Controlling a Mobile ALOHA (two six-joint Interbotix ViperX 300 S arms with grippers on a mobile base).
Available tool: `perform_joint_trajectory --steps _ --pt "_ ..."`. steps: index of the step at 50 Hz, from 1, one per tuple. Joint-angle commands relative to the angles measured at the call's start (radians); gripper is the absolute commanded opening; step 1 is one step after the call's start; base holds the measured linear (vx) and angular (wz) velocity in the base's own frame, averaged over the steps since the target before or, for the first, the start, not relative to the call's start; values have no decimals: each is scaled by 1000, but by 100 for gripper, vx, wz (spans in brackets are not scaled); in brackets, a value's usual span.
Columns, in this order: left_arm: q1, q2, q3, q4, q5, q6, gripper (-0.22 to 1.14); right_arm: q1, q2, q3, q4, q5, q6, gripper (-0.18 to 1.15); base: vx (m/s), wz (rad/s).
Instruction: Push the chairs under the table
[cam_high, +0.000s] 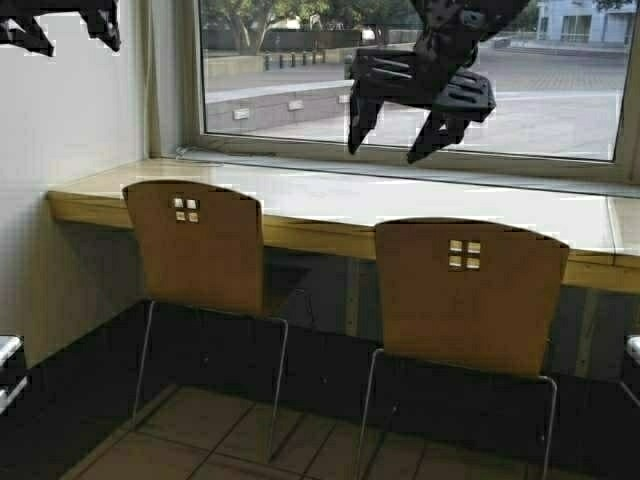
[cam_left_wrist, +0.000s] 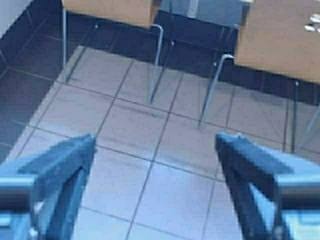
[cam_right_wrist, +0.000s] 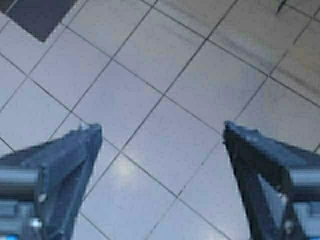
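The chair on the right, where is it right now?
In the high view the right chair stands on the robot's right, its backrest against the table's front edge, beside the left chair, below the raised right end effector.

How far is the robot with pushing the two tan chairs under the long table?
Done: the left chair seems tucked in, its backrest against the table edge. In hand: nothing; the right gripper hangs open and raised, and the left gripper is open over floor tiles. Left: the right chair seems to stand farther out.
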Motion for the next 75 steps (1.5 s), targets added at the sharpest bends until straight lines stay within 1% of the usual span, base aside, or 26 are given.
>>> perform_joint_trajectory --steps 1,12,28,44,63,75 --pt "3 -5 -15 2 -3 -11 101 3 -9 -18 -12 5 -2 104 -29 -11" --pt "2 -5 -20 2 9 -66 101 3 -11 -12 -29 18 0 104 -27 -11" --pt "2 -2 -40 2 9 -64 101 3 12 -38 -31 23 5 104 -29 -16" --pt "2 -5 -31 2 9 -69 101 3 11 -55 -23 57 6 104 -24 -15" --pt "2 26 -35 2 9 -74 101 3 25 -29 -17 61 8 104 -9 -17" --pt "2 34 -34 2 9 -74 101 3 78 -60 -14 61 8 104 -5 -26"
